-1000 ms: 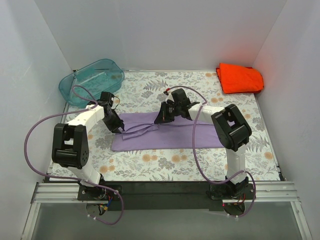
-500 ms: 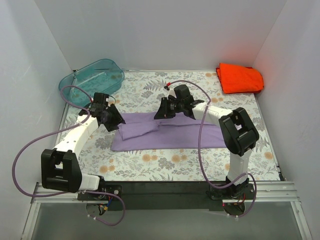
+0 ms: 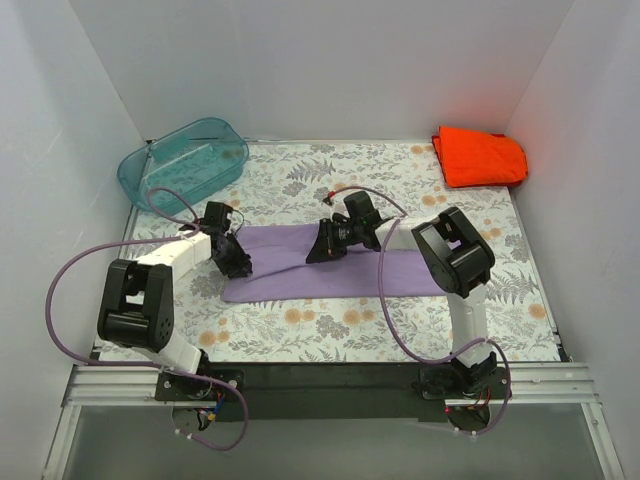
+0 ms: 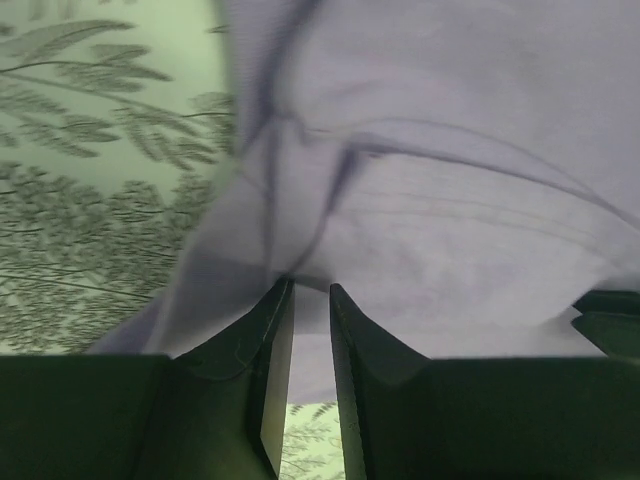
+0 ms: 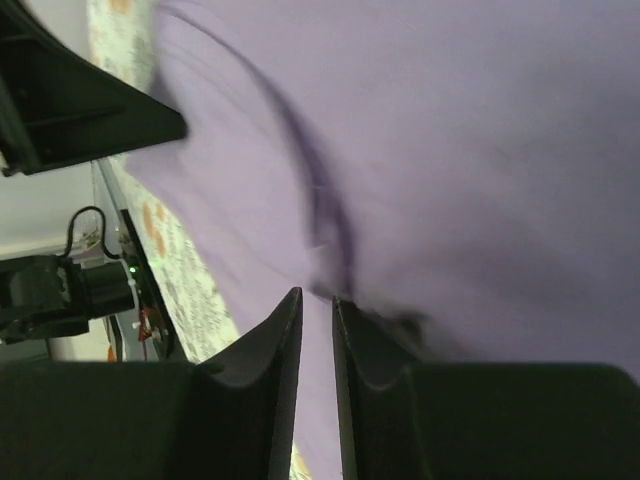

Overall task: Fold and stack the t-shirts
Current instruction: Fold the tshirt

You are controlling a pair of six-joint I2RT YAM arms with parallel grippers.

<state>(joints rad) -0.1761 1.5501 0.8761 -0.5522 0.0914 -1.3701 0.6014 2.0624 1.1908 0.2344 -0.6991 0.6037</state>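
Observation:
The lavender t-shirt (image 3: 345,272) lies as a long folded strip across the middle of the table. My left gripper (image 3: 240,266) sits at the strip's left end, its jaws nearly together on a bunched fold of the lavender cloth (image 4: 450,200). The creases run into the left gripper (image 4: 310,286). My right gripper (image 3: 314,254) is on the crease between the strip's far and near edges, a little left of its middle. In the right wrist view the right gripper (image 5: 316,294) pinches a ridge of the lavender cloth (image 5: 480,150). The orange-red t-shirt (image 3: 480,157) lies folded at the back right corner.
A translucent teal tub (image 3: 183,160) stands at the back left. The table has a floral cover (image 3: 330,330) and white walls on three sides. Purple cables loop from both arms over the near half of the table.
My left arm swung out to the left with the jaws wider, then came back and closed on the strip's left end. The right gripper shifted slightly nearer. The raised fold has flattened.

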